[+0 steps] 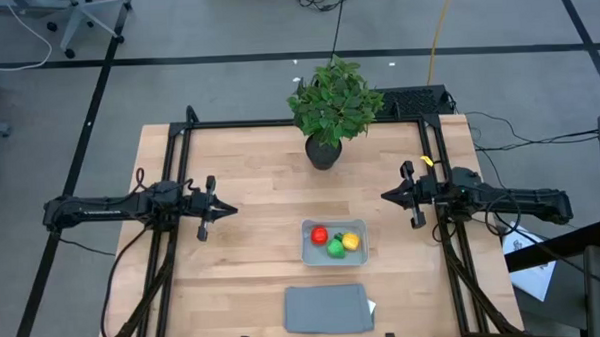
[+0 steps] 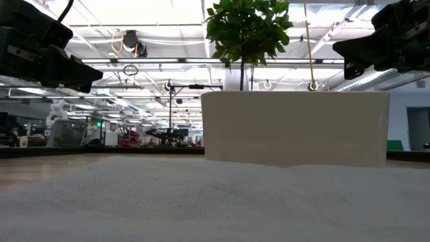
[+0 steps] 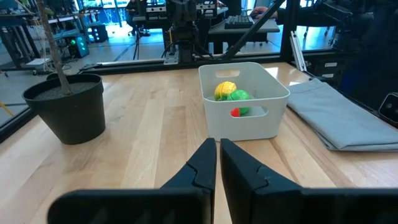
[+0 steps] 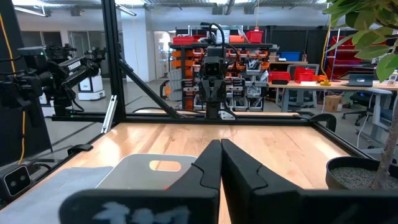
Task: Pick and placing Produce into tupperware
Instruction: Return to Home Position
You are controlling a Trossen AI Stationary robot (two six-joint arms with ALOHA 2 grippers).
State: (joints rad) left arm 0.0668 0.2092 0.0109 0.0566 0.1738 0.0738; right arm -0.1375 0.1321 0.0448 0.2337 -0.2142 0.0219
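Produce [image 1: 336,247] sat in tupperware [image 1: 308,256], hidden behind its wall in low view. L gripper [image 1: 231,210] & R gripper [image 1: 385,197] both pinched closed above wood table [image 1: 250,170]; plant [image 1: 335,102] at far edge.

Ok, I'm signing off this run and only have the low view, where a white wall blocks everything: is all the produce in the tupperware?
Observer: Yes, the high view shows the red piece, green piece and yellow piece all inside the tupperware.
Operator: Are the hands clear of it?
Observer: Both. The left hand is off to its left, the right hand to its right, neither touching it.
Operator: Holding anything?
Observer: No, the wrist views show both shut and empty.
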